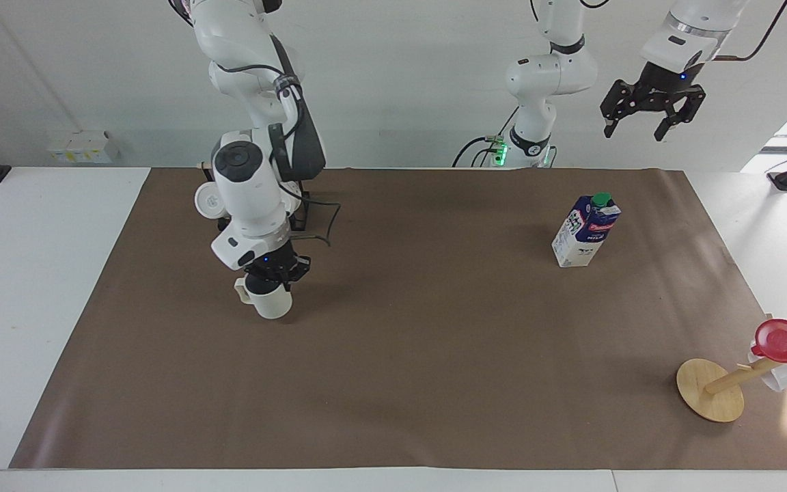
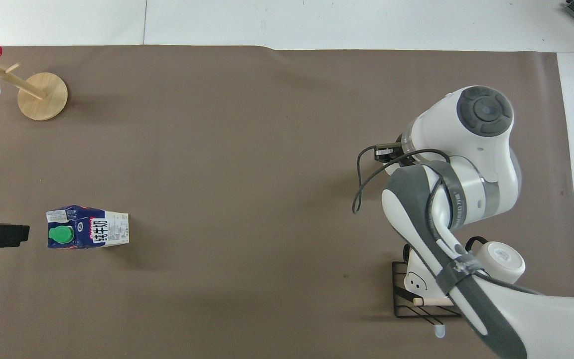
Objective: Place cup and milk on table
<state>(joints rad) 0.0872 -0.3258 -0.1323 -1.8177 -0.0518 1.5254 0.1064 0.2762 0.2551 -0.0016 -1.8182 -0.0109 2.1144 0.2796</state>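
Note:
The off-white cup (image 1: 270, 305) hangs upright by its rim from my right gripper (image 1: 270, 281), which is shut on it. It is low over the brown sheet (image 1: 434, 355) of the table (image 1: 31, 287); whether its base touches I cannot tell. In the overhead view the right arm's wrist hides the cup. The milk (image 1: 586, 231) stands upright on the sheet toward the left arm's end, its green cap showing from above (image 2: 87, 233). My left gripper (image 1: 653, 116) waits open, high in the air over that end of the table, apart from the carton.
A black wire rack (image 2: 411, 306) with white mugs (image 2: 502, 257) stands close to the right arm's base. A wooden mug tree (image 1: 711, 391) carrying a red cup (image 1: 783, 340) and a white mug sits at the table's edge farthest from the robots, at the left arm's end.

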